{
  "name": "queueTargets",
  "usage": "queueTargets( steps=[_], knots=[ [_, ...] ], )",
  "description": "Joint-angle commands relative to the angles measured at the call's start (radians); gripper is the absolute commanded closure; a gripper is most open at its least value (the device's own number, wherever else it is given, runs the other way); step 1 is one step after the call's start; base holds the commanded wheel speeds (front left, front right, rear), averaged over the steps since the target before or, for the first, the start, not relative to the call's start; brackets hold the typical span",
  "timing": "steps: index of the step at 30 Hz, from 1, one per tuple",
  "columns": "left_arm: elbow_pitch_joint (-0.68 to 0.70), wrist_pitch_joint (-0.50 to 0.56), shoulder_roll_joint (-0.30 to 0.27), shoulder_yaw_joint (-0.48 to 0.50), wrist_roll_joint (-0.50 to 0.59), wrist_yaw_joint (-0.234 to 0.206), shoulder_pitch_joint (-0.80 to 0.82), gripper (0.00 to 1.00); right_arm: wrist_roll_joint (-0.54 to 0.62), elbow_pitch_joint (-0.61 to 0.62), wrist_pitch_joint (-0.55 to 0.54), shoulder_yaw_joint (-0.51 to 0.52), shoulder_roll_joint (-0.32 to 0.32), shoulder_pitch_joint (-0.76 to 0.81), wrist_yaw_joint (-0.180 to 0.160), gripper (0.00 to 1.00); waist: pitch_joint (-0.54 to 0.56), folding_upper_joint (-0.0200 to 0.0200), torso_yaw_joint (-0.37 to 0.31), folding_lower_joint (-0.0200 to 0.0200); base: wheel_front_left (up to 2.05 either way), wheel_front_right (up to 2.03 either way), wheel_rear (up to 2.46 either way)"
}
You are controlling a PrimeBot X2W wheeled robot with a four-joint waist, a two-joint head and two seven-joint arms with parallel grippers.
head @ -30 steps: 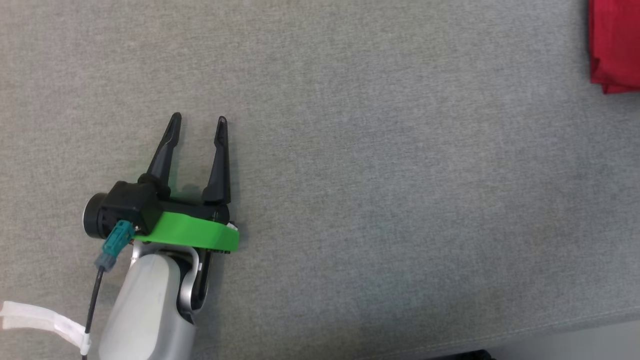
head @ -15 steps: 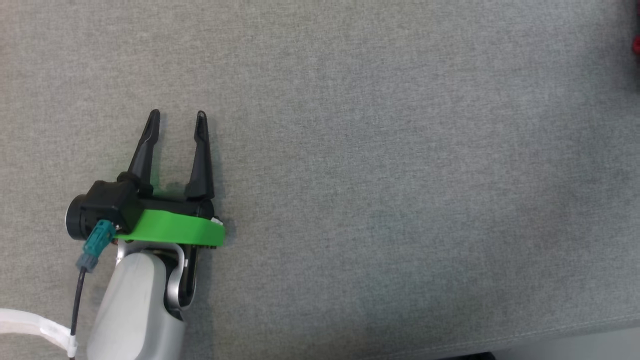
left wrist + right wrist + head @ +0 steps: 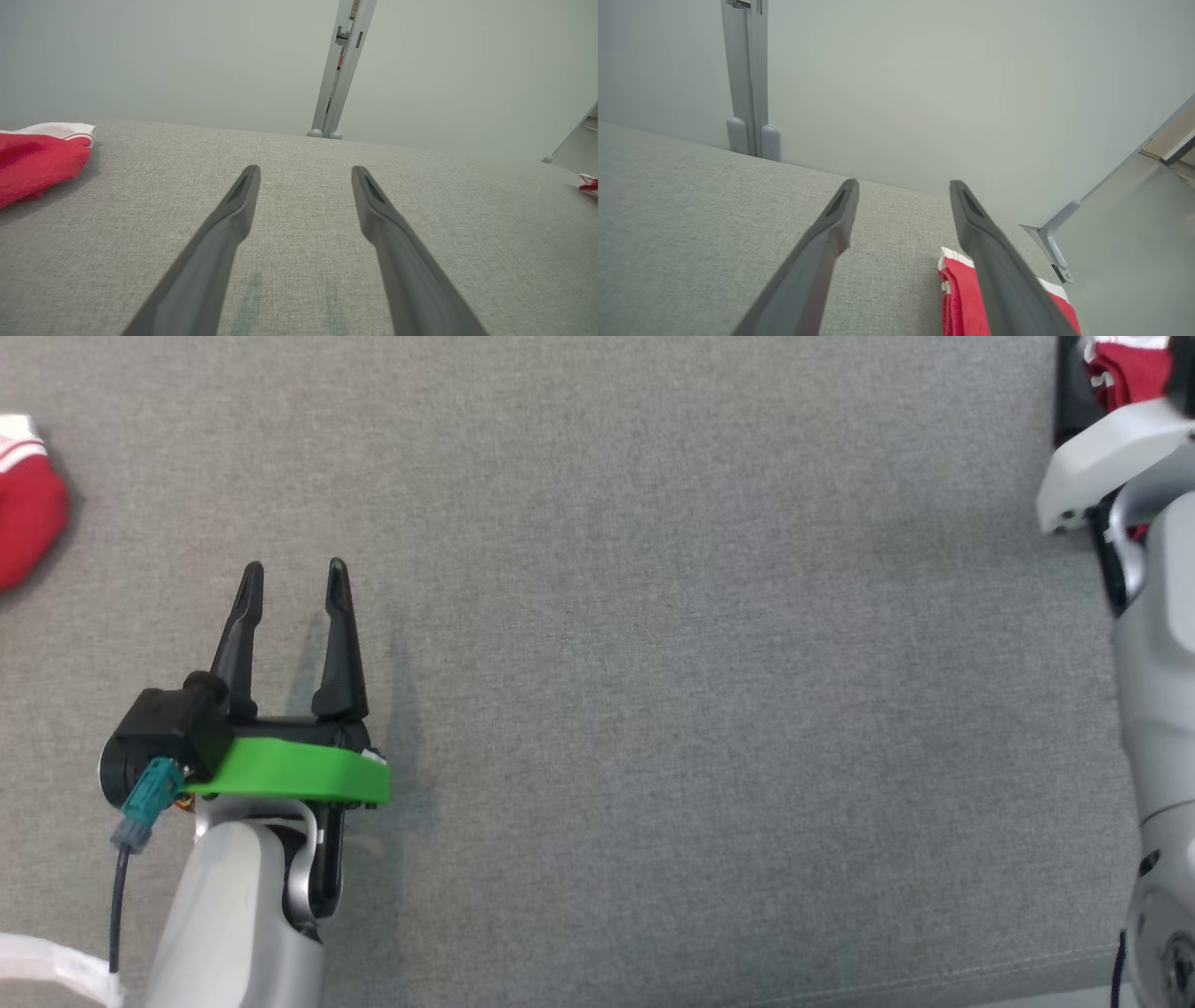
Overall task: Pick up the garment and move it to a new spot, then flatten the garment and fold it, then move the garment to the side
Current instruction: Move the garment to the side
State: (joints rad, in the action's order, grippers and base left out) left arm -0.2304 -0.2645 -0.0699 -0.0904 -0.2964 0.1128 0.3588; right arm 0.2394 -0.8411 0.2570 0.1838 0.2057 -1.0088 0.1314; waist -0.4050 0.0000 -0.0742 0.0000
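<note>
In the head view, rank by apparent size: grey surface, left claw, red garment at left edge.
Largest: grey surface.
Then left claw, nearer the camera, so unsure.
Smallest: red garment, cut by the frame edge.

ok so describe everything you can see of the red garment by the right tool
The garment is soft-looking red cloth with white striped trim at its far edge, seemingly folded into layers. It lies flat on the grey surface near the far right corner. One finger of the open right tool crosses in front, hiding part of it; whether they touch cannot be told.
</note>
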Motion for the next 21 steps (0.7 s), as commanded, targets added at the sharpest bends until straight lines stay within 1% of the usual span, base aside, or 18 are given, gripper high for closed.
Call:
queueTargets(
  steps=[1,9,13,18,21],
  knots=[
    [-0.006,0.000,0.001,0.014,-0.002,0.002,-0.033,0.00,-0.023,0.015,0.007,-0.016,-0.029,0.048,-0.001,0.00,0.082,0.0000,0.025,0.0000,0.00,0.00,0.00],
    [-0.016,0.000,0.012,0.064,-0.023,0.007,-0.141,0.00,-0.132,0.157,0.009,-0.067,-0.105,0.262,-0.002,0.00,0.179,0.0000,0.056,0.0000,0.00,0.00,0.00],
    [-0.017,0.000,0.016,0.068,-0.036,0.008,-0.204,0.00,-0.172,0.231,0.009,-0.083,-0.124,0.376,-0.002,0.00,0.216,0.0000,0.075,0.0000,0.00,0.00,0.00],
    [-0.010,0.000,0.018,0.077,-0.040,0.010,-0.278,0.00,-0.185,0.327,0.009,-0.094,-0.145,0.526,-0.002,0.00,0.260,0.0000,0.086,0.0000,0.00,0.00,0.00],
    [-0.014,0.000,0.019,0.070,-0.048,0.011,-0.318,0.00,-0.216,0.375,0.009,-0.097,-0.152,0.622,-0.002,0.00,0.292,0.0000,0.095,0.0000,0.00,0.00,0.00]
  ],
)
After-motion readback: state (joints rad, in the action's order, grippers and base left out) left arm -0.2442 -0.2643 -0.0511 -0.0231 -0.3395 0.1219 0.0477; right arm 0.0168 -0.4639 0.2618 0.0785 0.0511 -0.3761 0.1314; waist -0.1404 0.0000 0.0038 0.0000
